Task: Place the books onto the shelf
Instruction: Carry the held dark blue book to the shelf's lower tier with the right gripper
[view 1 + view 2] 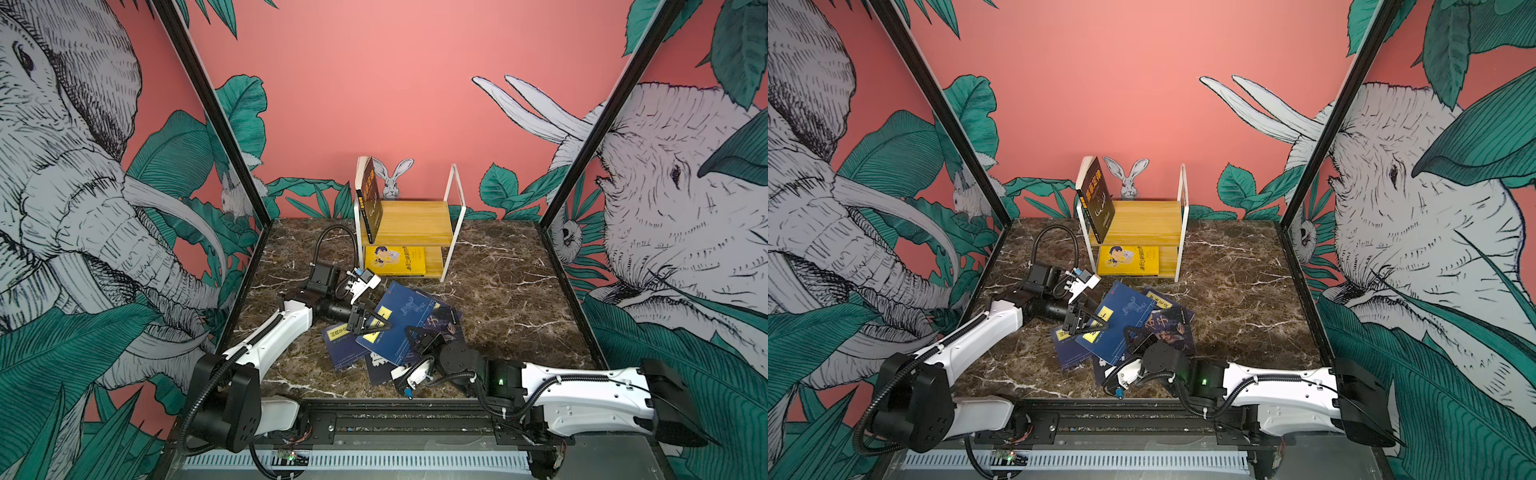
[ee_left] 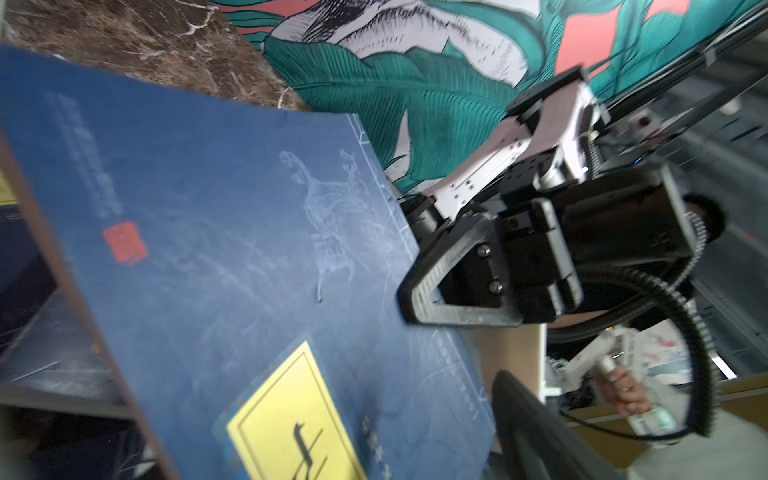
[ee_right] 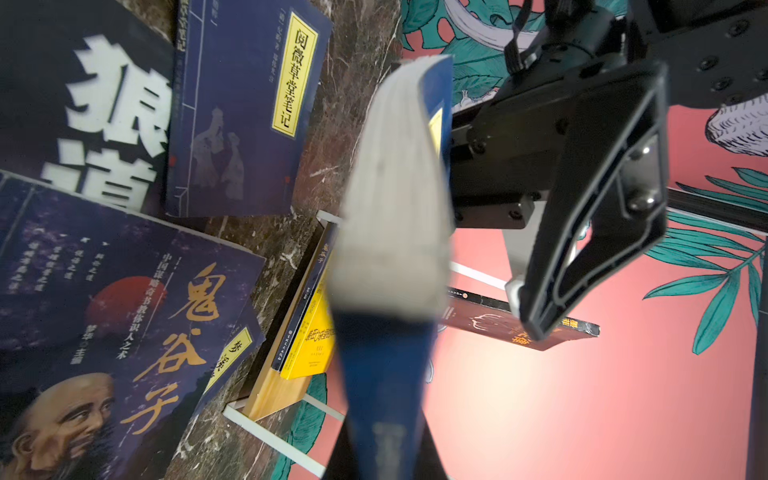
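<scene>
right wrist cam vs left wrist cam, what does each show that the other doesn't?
Right wrist only: the shelf with a yellow book on it, several dark books flat on the table, and the page edge of the blue book. Left wrist only: that book's front cover, with a pale drawing and red seal. Both: the blue book and the marble table.

- Both top views look from high above the near edge of the table (image 1: 498, 266), tilted down toward the back wall (image 1: 374, 83). The shelf (image 1: 409, 222) sits at centre frame, and both show nearly the same scene.
- The left wrist view sits very close to the cover of a raised blue book (image 2: 232, 249).
- The right wrist view looks along that book's page edge toward the shelf, so both wrist views share the book.
</scene>
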Available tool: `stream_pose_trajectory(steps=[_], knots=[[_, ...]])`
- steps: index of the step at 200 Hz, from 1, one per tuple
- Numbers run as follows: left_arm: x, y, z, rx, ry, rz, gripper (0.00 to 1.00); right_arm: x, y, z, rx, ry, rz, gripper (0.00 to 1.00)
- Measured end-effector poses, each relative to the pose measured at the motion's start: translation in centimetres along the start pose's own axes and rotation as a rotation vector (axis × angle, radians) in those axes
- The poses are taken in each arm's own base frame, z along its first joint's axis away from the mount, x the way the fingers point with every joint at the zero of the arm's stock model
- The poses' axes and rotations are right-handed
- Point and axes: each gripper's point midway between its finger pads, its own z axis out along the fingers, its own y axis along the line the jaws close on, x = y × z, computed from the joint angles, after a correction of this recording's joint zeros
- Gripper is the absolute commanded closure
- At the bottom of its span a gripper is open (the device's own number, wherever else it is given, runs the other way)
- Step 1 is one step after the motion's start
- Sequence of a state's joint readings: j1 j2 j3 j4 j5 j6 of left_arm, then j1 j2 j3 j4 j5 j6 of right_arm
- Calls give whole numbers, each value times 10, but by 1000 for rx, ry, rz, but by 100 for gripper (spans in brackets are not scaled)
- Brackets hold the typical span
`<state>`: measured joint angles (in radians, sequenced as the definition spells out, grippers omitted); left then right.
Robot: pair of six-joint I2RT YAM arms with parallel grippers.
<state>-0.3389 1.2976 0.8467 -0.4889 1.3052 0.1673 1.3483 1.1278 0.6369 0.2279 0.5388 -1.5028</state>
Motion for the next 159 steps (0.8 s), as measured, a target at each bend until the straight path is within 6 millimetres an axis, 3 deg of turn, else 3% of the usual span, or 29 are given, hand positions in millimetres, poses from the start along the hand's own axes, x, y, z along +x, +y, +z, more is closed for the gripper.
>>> stream_pose_trajectory(steps=[32, 73, 112, 159], knots=[[10, 27, -10, -204, 32, 66, 1, 3, 12, 3, 9, 32, 43, 100], [16, 91, -58, -585, 17, 52, 1, 10, 52, 17, -54, 116, 88, 100], [19, 115, -90, -783, 19, 67, 1, 28, 68, 31, -78, 224, 159, 100], [16, 133, -131, -986, -1, 86, 1, 53, 63, 48, -42, 333, 262, 100]])
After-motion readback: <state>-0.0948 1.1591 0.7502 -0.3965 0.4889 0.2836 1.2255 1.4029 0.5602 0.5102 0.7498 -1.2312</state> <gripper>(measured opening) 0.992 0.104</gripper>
